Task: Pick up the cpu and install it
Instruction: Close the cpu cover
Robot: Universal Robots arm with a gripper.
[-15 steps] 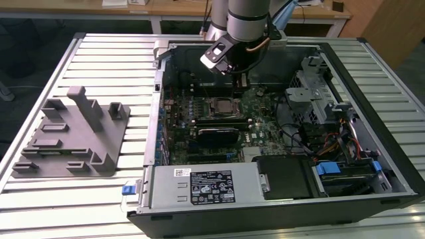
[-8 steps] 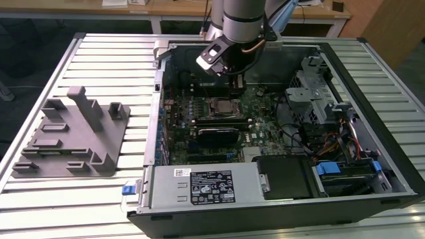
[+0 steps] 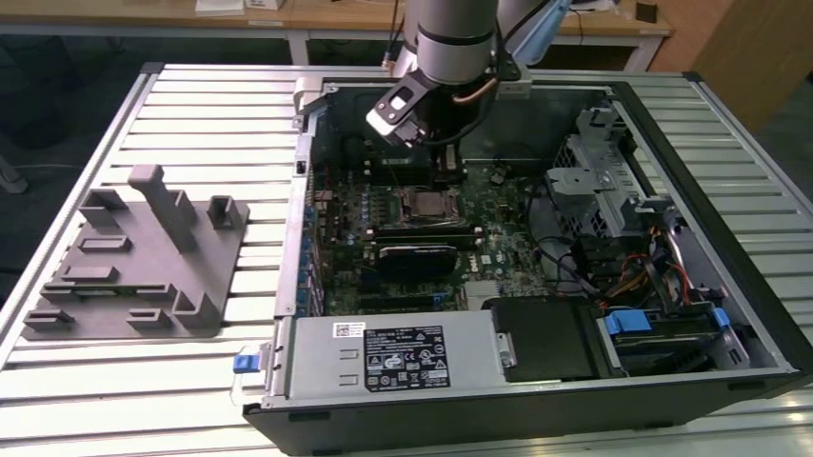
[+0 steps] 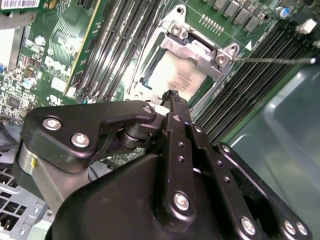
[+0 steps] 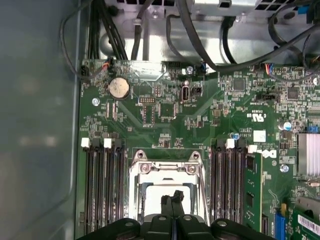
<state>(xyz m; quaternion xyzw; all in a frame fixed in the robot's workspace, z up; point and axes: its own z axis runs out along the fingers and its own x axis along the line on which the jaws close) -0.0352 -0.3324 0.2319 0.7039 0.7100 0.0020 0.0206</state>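
The tool (image 5: 172,196) hangs inside the open computer case (image 3: 508,419), its two fingertips pressed together with nothing between them; just beneath the tips the cpu (image 5: 152,197) lies flat in the metal-framed socket (image 5: 165,168) on the green motherboard (image 5: 150,112), between rows of memory slots (image 5: 102,185); whether the tips touch it I cannot tell.

Silvery cpu (image 4: 175,75) (flat) in socket (image 4: 196,49)
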